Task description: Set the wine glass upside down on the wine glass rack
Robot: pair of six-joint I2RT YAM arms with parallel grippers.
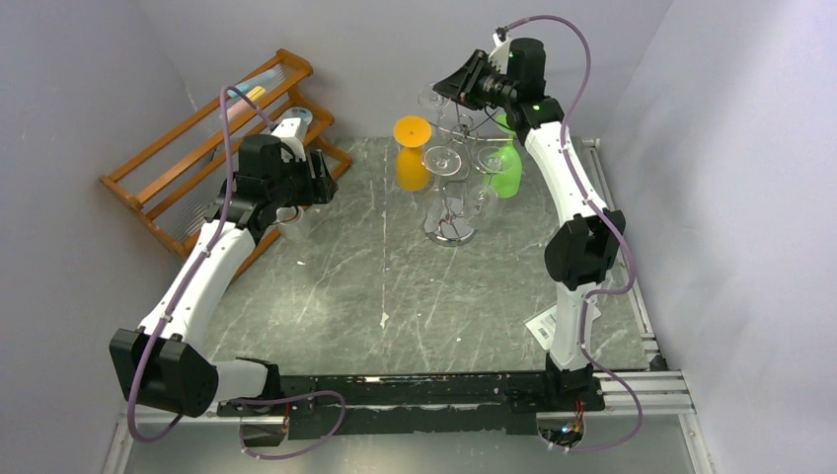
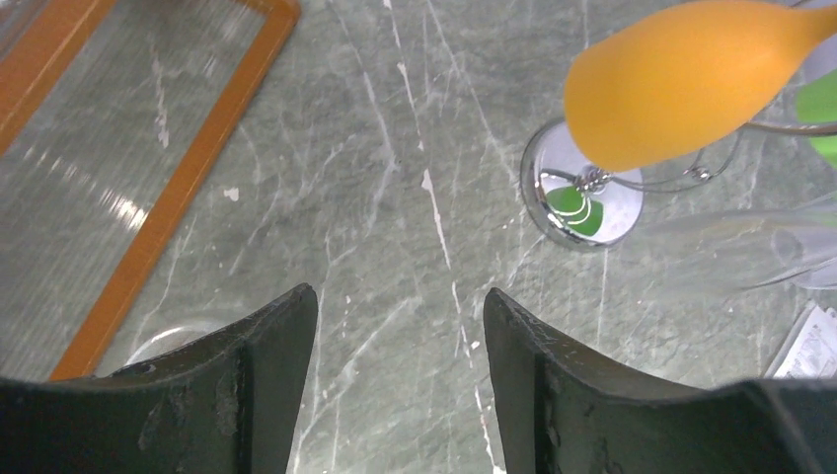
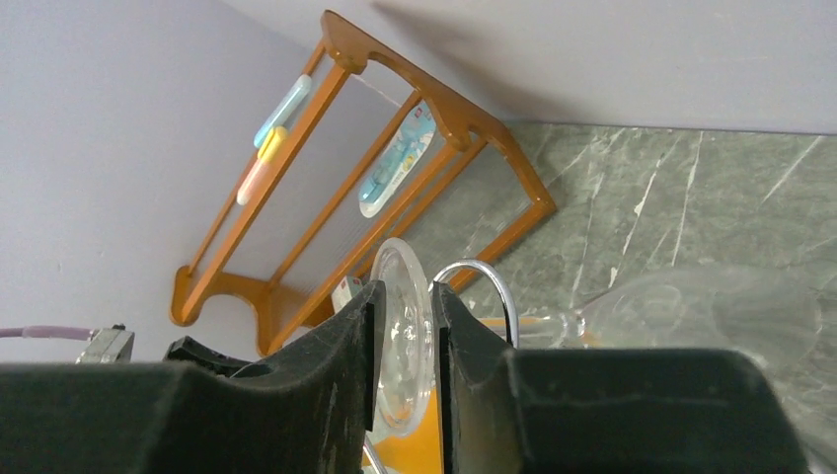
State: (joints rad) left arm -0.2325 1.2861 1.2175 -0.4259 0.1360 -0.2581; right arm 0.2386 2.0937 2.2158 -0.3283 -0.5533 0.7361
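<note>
Fingers [image 3: 336,375] of the right gripper [image 3: 407,296] stand narrowly apart on either side of the clear round foot of the wine glass [image 3: 403,346]. Whether they press on it or sit just clear of it cannot be told. In the wrist view the glass's stem and bowl run off toward 3 o'clock, and a curl of the wine glass rack [image 3: 486,273] arcs just beside the stem. Seen from above, this gripper hovers at the rack's top on its 12 o'clock side, and the rack's chrome base rests on the far middle of the marbled table [image 1: 375,286]. An orange glass [image 1: 412,153] hangs upside down at about 10 o'clock from the post, and a green glass [image 1: 505,168] at about 2 o'clock. Well off at 9 o'clock from the rack, the left gripper [image 2: 400,296] hangs over bare table with its jaws spread and nothing between them. Beyond it, a wooden shelf [image 1: 217,148] leans in the table's 10 o'clock corner.
</note>
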